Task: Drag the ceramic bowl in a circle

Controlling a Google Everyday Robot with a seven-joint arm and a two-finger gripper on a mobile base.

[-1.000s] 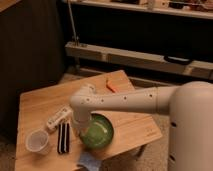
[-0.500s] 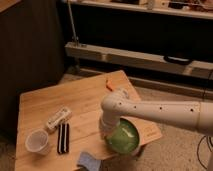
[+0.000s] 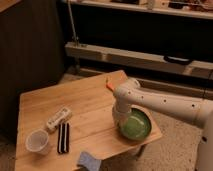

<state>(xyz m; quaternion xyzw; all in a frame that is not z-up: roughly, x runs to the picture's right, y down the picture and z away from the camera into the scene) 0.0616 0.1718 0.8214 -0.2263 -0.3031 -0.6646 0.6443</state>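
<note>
The ceramic bowl [image 3: 137, 126] is a shallow glossy green dish sitting near the right front corner of the wooden table [image 3: 80, 100]. My white arm reaches in from the right, bends at an elbow above the table and drops down to the bowl's left rim. The gripper [image 3: 121, 124] sits at that rim, shut on it, and the wrist hides the fingers and part of the rim.
A translucent plastic cup [image 3: 37, 141], a black flat object [image 3: 63, 137] and a white packet [image 3: 58, 119] lie on the table's left front. A blue sponge [image 3: 90, 161] is at the front edge, a small orange item [image 3: 109, 85] at the back right. Dark shelving stands behind.
The bowl has slid from the front middle of the table to the right and slightly back, moving together with the gripper. The arm has swung right with it.
</note>
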